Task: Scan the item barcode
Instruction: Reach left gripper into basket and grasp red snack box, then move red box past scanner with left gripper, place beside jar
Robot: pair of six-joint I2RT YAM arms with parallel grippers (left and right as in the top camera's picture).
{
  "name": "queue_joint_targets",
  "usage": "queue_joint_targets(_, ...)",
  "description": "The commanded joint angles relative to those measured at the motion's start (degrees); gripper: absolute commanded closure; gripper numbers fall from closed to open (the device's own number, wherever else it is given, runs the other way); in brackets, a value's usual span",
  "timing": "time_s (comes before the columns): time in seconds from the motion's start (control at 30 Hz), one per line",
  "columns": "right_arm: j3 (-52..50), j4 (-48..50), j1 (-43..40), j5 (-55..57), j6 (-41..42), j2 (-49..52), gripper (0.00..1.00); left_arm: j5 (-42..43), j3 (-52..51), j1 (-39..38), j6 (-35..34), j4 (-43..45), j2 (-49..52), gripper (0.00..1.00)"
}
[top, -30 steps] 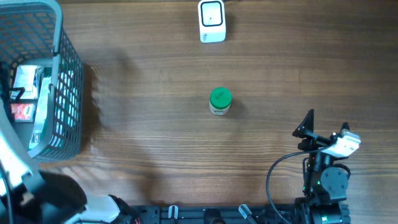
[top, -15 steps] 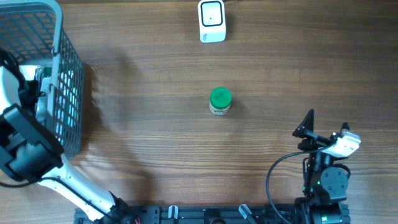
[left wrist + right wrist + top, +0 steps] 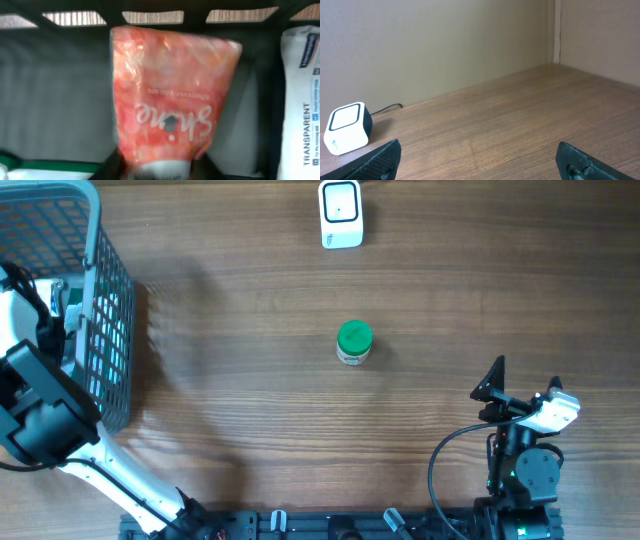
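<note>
In the left wrist view an orange-red pouch [image 3: 170, 100] with white "Shine" lettering stands inside the basket. My left gripper [image 3: 159, 167] is shut on its lower end, one dark finger [image 3: 114, 165] at each side. A white label strip on the pouch shows between the fingers. From overhead, my left arm [image 3: 40, 410] reaches down into the grey basket [image 3: 110, 300] and hides the pouch. The white barcode scanner [image 3: 341, 213] sits at the far middle of the table. My right gripper [image 3: 525, 380] rests open near the front right, nothing between its fingers [image 3: 377, 160].
A small jar with a green lid [image 3: 354, 342] stands at the table's middle. Inside the basket, a white packet marked "TRANSPARENT" [image 3: 302, 100] lies right of the pouch and a green-and-white pack [image 3: 45, 167] to its lower left. The scanner [image 3: 347, 127] has a cable running behind it.
My left arm, already over the basket, lowered into it, covering the red pack. The right arm and the jar have not moved.
</note>
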Motion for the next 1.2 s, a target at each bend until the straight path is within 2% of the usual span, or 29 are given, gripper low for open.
queue_joint_targets(0.0, 0.09, 0.26, -0.17, -0.15, -0.15, -0.31, 0.00, -0.15, -1.97, 0.39, 4.28, -0.59, 0.20, 0.86)
queue_joint_targets(0.13, 0.09, 0.26, -0.17, -0.15, -0.15, -0.31, 0.00, 0.59, -1.86, 0.33, 4.39, -1.03, -4.70, 0.85)
queue_joint_targets(0.23, 0.09, 0.26, -0.17, -0.15, -0.17, -0.31, 0.00, 5.81, -1.86, 0.22, 4.44, -1.18, -11.43, 0.85)
queue_joint_targets(0.37, 0.09, 0.26, -0.17, -0.15, -0.15, -0.31, 0.00, 16.04, -1.86, 0.07, 4.44, -1.62, -23.04, 0.91)
queue_joint_targets(0.5, 0.09, 0.26, -0.17, -0.15, -0.17, -0.31, 0.00, 31.50, -1.88, -2.62, 4.42, -1.14, -37.79, 0.89)
queue_joint_targets(0.57, 0.09, 0.26, -0.17, -0.15, -0.17, -0.31, 0.00, 35.36, -1.88, -5.70, 4.42, -0.92, -42.29, 0.88)
queue_joint_targets(0.67, 0.09, 0.26, -0.17, -0.15, -0.15, -0.31, 0.00, 36.54, -1.88, -15.61, 7.67, -2.08, -48.35, 0.88)
queue_joint_targets(0.83, 0.09, 0.26, -0.17, -0.15, -0.15, -0.31, 0.00, 35.26, -2.99, -39.41, 24.09, -2.25, -48.94, 0.85)
queue_joint_targets(1.0, 0.09, 0.26, -0.17, -0.15, -0.17, -0.31, 0.00, 35.23, -5.35, -58.34, 34.36, -1.01, -41.46, 0.87)
queue_joint_targets(1.17, 0.09, 0.26, -0.17, -0.15, -0.15, -0.31, 0.00, 35.04, -5.38, -71.30, 36.02, 3.34, -28.89, 0.88)
